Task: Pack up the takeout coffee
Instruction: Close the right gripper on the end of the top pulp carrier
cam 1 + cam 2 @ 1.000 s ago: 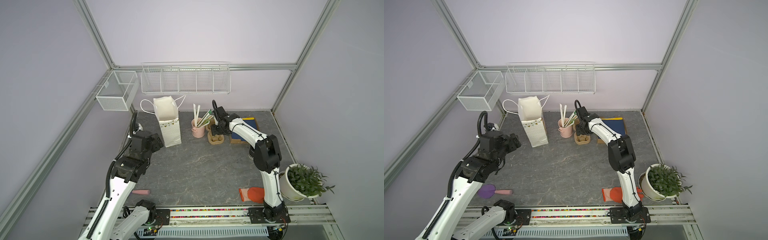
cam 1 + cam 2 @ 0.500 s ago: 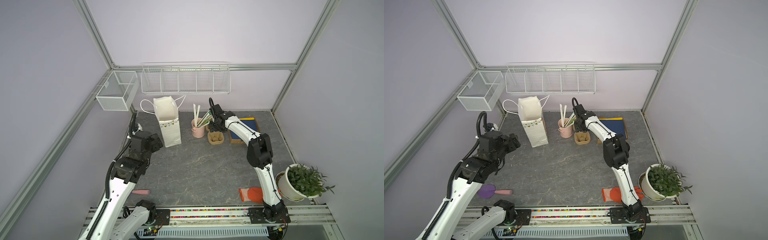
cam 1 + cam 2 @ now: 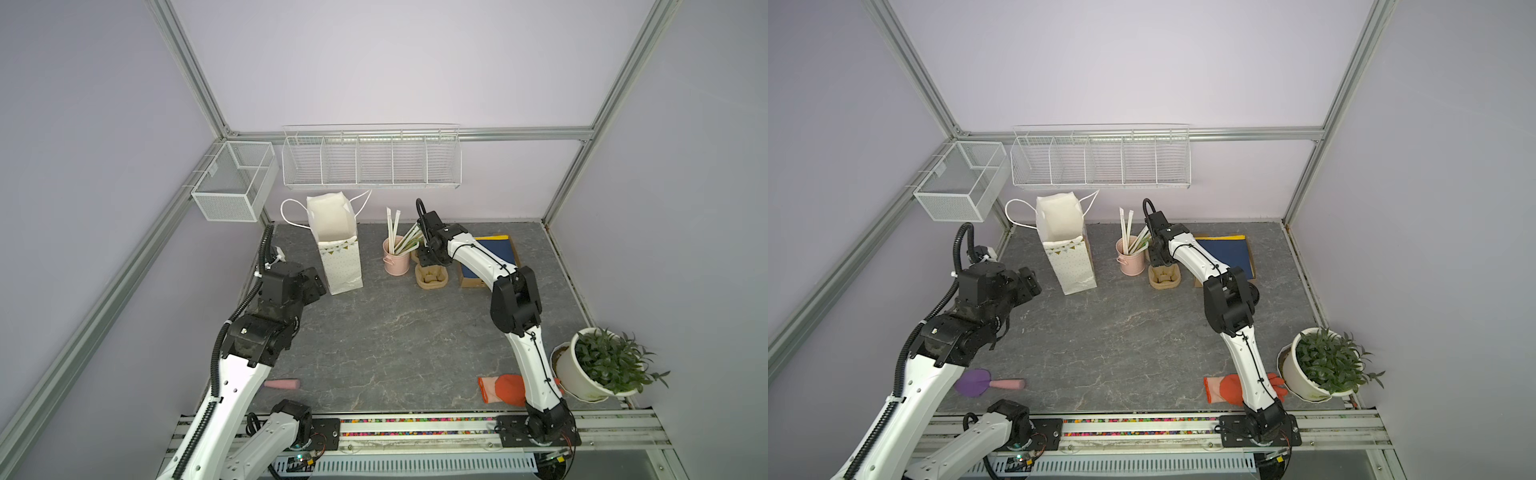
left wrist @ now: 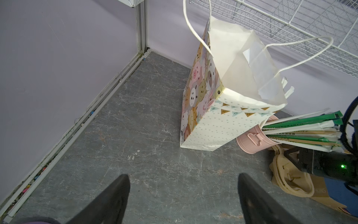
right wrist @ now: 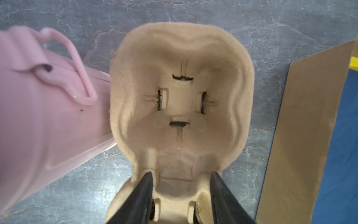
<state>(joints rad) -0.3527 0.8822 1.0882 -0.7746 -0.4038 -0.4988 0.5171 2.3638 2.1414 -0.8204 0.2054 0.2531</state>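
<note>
My right hand point(image 5: 181, 173) hangs low over the middle of a brown pulp cup holder point(image 5: 180, 81), pointing down at it. Its jaws stand about half apart, with one finger point(image 5: 143, 194) on each side of the holder's narrow middle. Nothing is lifted, and I cannot tell whether the pads press on the rim. In both top views this hand point(image 3: 428, 259) point(image 3: 1158, 259) sits at the far side of the grey table point(image 3: 395, 340), and the holder stretches out past its fingertips. Just beside the hand and the holder stands a pink metal cup point(image 5: 48, 116) full of wrapped straws point(image 4: 300, 128). On the holder's other side lies a blue board point(image 5: 341, 135) edged in brown cardboard.

My left hand point(image 4: 183, 175) is spread wide and has hold of nothing, with only bare table between its fingers point(image 4: 116, 194). Ahead of it, a little apart, a paper bag point(image 4: 222, 126) stands upright with its mouth open and its handles up. The pink cup is just beyond the bag. In both top views this hand point(image 3: 316, 286) point(image 3: 1030, 283) hovers near the foot of the bag.

I cannot find the coffee cup in any view, so I cannot say where it is from either hand.
</note>
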